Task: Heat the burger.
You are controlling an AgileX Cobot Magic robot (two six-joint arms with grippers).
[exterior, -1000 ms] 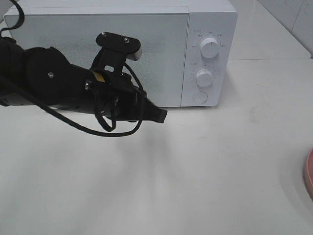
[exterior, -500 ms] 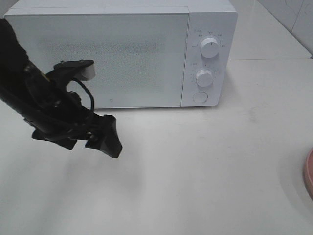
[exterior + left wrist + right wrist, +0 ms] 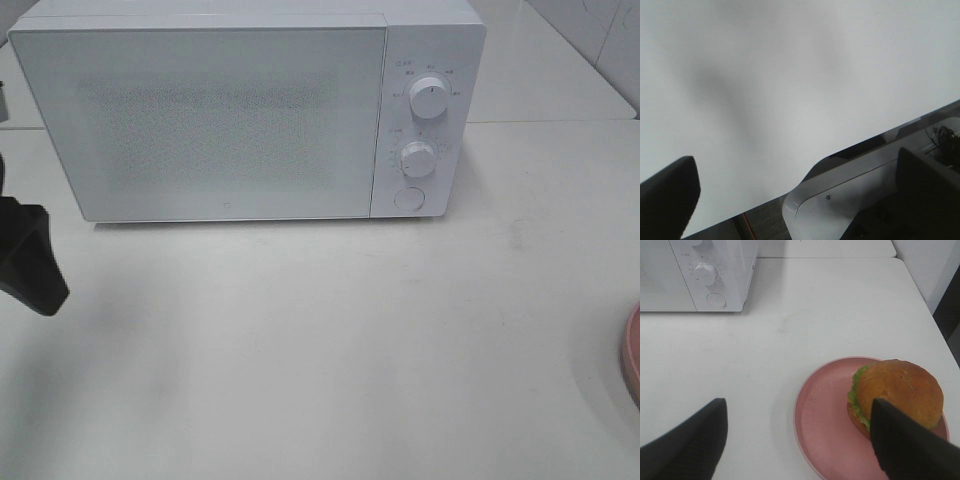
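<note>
The burger (image 3: 897,392), with a golden-brown bun and a green lettuce frill, sits on a round pink plate (image 3: 822,412) at the table's right side. My right gripper (image 3: 797,407) hovers open above the plate, with the burger just beyond one finger (image 3: 905,445) and nothing between the jaws. My left gripper (image 3: 795,160) is open and empty over the table's near-left edge. Only one of its black fingers (image 3: 30,265) shows at the far left of the high view. The white microwave (image 3: 250,110) stands at the back with its door shut.
Two dials and a round button (image 3: 408,198) are on the microwave's right panel. A sliver of the pink plate's rim (image 3: 632,365) shows at the right edge of the high view. The robot's grey base (image 3: 850,200) lies below the table edge.
My left arm has pulled back from in front of the microwave door to the far left, and its jaws have opened wide. The right gripper has not moved.
</note>
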